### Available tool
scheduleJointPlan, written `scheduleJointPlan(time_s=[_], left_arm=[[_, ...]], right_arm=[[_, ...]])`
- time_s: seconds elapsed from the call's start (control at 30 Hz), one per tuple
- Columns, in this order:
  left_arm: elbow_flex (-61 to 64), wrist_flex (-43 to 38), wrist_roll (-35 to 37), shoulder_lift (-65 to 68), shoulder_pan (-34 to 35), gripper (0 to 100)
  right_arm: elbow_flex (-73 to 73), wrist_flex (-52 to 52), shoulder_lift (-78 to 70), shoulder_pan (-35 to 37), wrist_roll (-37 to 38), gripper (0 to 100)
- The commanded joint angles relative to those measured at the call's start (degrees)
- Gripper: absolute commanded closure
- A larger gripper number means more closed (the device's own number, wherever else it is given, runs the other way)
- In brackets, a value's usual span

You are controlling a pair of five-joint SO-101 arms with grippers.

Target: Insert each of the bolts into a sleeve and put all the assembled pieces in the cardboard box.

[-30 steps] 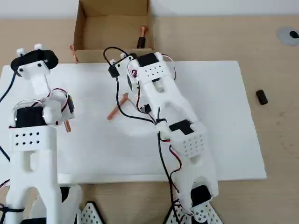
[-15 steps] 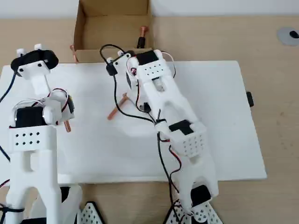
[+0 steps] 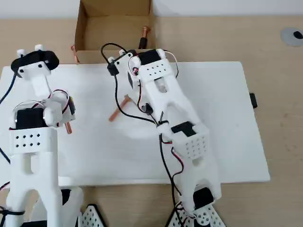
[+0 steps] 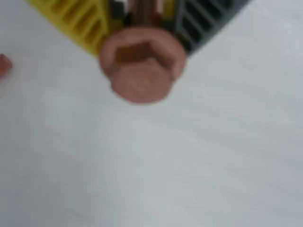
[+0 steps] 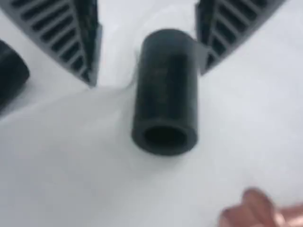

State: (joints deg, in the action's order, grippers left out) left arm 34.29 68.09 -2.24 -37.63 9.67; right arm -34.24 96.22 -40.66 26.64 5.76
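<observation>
Already boxed: one assembled piece [image 3: 143, 38] lies inside the cardboard box [image 3: 113, 56], against the wall on the right arm's side.
Left side: my left gripper [image 4: 144, 28] is clamped on a copper bolt [image 4: 141, 66], held over the white mat [image 3: 213, 94] with its head toward the wrist camera.
Right side: my right gripper [image 5: 147, 71] is spread wide on either side of a black sleeve [image 5: 165, 104] resting on the mat, not closed on it.
Loose parts: a loose bolt [image 3: 118, 109] on the mat beside the right arm, a second sleeve [image 5: 10, 75] near the first, and a third sleeve [image 3: 253, 100] at the mat's right edge.
Progress, as I judge it: early, with one piece done.
Left to do: grip the sleeve, mate it with the held bolt, box it, then repeat for the remaining parts.
</observation>
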Motion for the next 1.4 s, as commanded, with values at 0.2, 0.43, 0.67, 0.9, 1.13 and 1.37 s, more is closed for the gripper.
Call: scheduleJointPlan(time_s=[0.2,0.43,0.67,0.9,1.13,1.37], left_arm=[[-0.79,0.09,-0.18,-2.07,-0.88,99],[-0.44,0.09,-0.18,-2.07,-0.88,99],[-0.44,0.09,-0.18,-2.07,-0.88,99],[-0.79,0.09,-0.18,-2.07,-0.88,99],[-0.79,0.09,0.0,-2.07,-0.88,99],[-1.32,0.18,0.0,-2.15,-0.88,99]], right_arm=[[-2.15,0.18,0.4,2.42,0.09,82.3],[0.31,-1.49,-0.57,2.68,-0.79,82.3],[0.84,-1.58,-1.54,1.27,-0.79,82.4],[1.27,-1.85,-1.54,1.01,-0.53,83.6],[1.27,-1.85,-1.63,0.48,-0.7,98.3],[0.66,-1.14,-0.84,-2.68,-0.79,98.8]])
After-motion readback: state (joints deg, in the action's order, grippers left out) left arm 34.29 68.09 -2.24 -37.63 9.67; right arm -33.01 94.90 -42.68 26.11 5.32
